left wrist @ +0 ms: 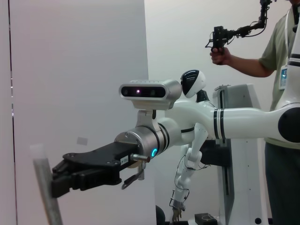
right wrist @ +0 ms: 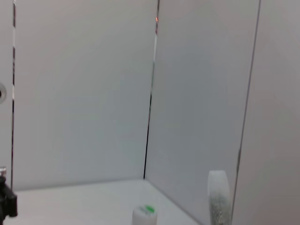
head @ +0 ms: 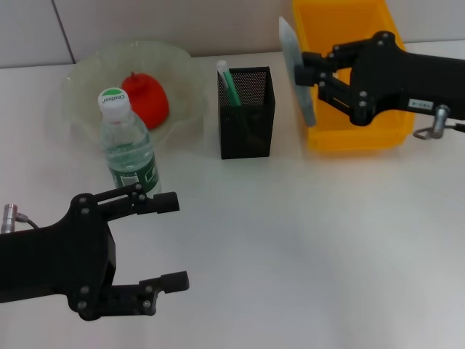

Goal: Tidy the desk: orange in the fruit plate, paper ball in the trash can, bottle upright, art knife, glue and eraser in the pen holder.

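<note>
The right gripper [head: 304, 73] was clamped on a long grey strip, taken to be the art knife [head: 296, 69], and held it upright in the air just in front of the yellow bin [head: 349, 134], to the right of the black mesh holder [head: 247, 113]. The left wrist view confirmed the closed fingers on the knife [left wrist: 47, 192], gripped near its middle with a good length standing clear above.

The left gripper [head: 163, 240] hung with its fingers spread and nothing between them, near the front of the table [head: 327, 240], close to the bottle [head: 129, 145]. The bottle stood upright. A red-orange fruit [head: 145, 97] lay in the glass plate [head: 80, 80]. The holder already carried a green-and-white stick [head: 229, 81], probably the glue. No eraser or paper ball could be seen.

Risks noted:
- The knife was still clear of the holder. Its mouth is narrow and partly taken by the stick; a poorly aligned descent would strike the rim or the stick and could tip the light holder.
- The knife was tilted in the grip. Released too high, it might bounce off the rim onto the table.
- The knife was nearer to the bin than to the holder; an early release would drop it into the bin.
- Any forward move of the left gripper could knock the bottle over.
</note>
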Available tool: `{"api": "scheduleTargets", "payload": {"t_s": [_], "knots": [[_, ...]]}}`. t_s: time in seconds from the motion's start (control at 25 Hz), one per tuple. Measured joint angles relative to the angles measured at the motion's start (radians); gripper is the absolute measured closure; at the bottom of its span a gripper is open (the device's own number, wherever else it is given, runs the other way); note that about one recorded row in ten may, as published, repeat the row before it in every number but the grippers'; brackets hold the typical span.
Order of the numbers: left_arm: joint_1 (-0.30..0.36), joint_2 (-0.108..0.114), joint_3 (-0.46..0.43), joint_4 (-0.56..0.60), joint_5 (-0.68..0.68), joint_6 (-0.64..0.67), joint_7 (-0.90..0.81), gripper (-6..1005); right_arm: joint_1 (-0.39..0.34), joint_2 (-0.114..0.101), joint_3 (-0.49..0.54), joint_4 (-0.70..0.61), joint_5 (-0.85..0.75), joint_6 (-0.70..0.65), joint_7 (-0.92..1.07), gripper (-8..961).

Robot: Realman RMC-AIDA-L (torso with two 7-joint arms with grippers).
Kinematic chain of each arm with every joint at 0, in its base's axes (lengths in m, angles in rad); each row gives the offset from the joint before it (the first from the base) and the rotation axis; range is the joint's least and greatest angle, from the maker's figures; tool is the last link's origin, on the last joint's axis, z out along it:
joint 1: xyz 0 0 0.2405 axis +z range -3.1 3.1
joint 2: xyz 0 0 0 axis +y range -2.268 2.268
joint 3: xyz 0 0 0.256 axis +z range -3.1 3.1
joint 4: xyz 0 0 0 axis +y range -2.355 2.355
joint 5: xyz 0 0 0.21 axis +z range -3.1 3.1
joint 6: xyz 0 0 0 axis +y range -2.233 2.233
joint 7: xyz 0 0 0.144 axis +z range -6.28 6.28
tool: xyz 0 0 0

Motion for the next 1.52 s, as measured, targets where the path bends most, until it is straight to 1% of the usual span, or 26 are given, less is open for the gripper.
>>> {"api": "scheduleTargets", "payload": {"t_s": [0.12, 0.36, 0.48, 0.68, 0.88, 1.0, 1.16, 1.4, 1.52], "knots": [[0.0, 0.0, -0.001, 0.002, -0.001, 0.0, -0.007, 198, 0.046, -0.002, 0.015, 0.088, 0.04, 0.007, -0.049, 844], [-0.002, 0.0, -0.003, -0.001, -0.001, -0.001, -0.009, 198, 0.197, -0.006, 0.15, 0.309, 0.04, 0.012, -0.082, 844], [0.001, 0.0, -0.006, -0.003, -0.001, -0.005, -0.009, 198, 0.251, -0.015, 0.178, 0.384, 0.039, 0.041, -0.099, 844], [0.005, 0.001, -0.009, -0.008, -0.001, -0.008, -0.009, 198, 0.301, -0.018, 0.171, 0.435, 0.039, 0.145, -0.104, 844], [0.005, 0.003, -0.009, -0.02, -0.001, -0.019, -0.009, 198, 0.359, -0.026, 0.176, 0.514, 0.039, 0.203, -0.098, 845], [0.005, 0.003, -0.009, -0.02, -0.001, -0.034, -0.007, 198, 0.389, -0.027, 0.173, 0.55, 0.039, 0.239, -0.097, 845], [0.003, 0.004, -0.01, -0.02, -0.001, -0.039, -0.004, 198, 0.423, -0.025, 0.172, 0.597, 0.042, 0.272, -0.095, 845], [0.0, 0.004, -0.015, -0.027, 0.001, -0.057, 0.001, 198, 0.462, -0.016, 0.165, 0.656, 0.042, 0.323, -0.09, 844], [-0.002, 0.003, -0.02, -0.029, 0.001, -0.071, 0.006, 198, 0.47, -0.016, 0.164, 0.678, 0.042, 0.333, -0.088, 844]]}}
